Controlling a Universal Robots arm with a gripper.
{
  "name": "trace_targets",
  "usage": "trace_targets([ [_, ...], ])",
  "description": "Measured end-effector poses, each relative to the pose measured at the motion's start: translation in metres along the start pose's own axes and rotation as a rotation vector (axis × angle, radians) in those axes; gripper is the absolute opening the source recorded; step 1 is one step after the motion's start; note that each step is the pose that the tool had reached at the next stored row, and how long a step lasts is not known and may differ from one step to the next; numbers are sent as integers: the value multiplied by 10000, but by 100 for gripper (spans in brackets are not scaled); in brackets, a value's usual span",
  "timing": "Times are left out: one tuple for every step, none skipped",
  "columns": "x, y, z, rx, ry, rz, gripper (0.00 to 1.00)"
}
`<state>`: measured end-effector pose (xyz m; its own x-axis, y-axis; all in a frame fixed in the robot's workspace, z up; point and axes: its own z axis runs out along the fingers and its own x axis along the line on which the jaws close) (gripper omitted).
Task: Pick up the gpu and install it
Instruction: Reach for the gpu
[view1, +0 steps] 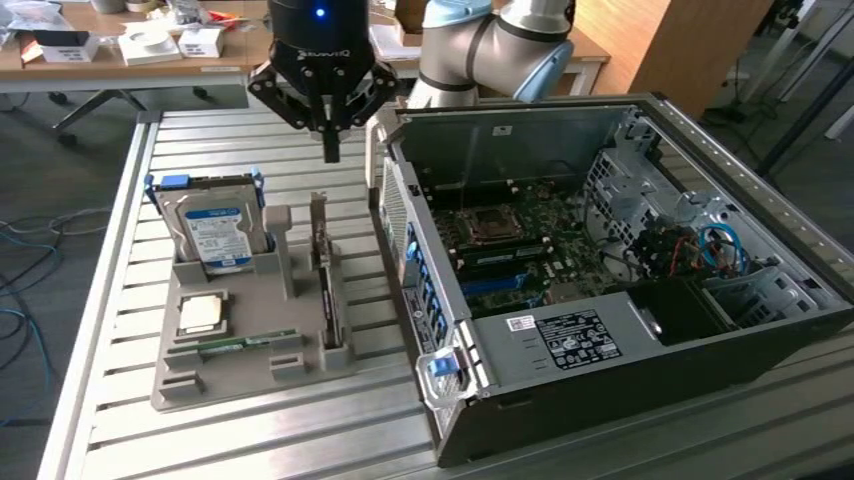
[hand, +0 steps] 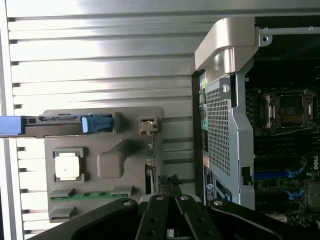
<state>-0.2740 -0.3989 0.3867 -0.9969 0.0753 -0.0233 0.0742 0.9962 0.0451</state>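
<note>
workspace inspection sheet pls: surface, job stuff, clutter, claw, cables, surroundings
surface: slatted metal table carrying a grey parts holder and an open computer case
job's things: gpu stands on edge in the holder, not yet lifted; motherboard exposed inside the case
clutter: hard drive, processor chip and green memory stick also sit in the holder
grippers: claw shut and empty, hanging above the gpu, apart from it
cables: red and blue leads inside the case; blue cable on the floor at the exterior view's left
surroundings: desk with boxes behind the table
</note>
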Motion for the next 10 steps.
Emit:
trace_targets([
  [21, -2, 1, 0, 0, 1, 11],
  [40, -3, 2, 1, 1, 1, 11],
  [57, -4, 4, 0, 0, 1, 11],
  [71, -5, 5, 0, 0, 1, 11],
  [78, -6, 7, -1, -1, 1, 11],
  [80, -6, 8, -1, -1, 1, 11],
  [80, -6, 8, -1, 0, -1, 11],
  [80, -6, 7, 0, 0, -1, 11],
  [81, -6, 7, 1, 1, -1, 11],
  [81, -7, 6, 1, 1, 0, 11],
])
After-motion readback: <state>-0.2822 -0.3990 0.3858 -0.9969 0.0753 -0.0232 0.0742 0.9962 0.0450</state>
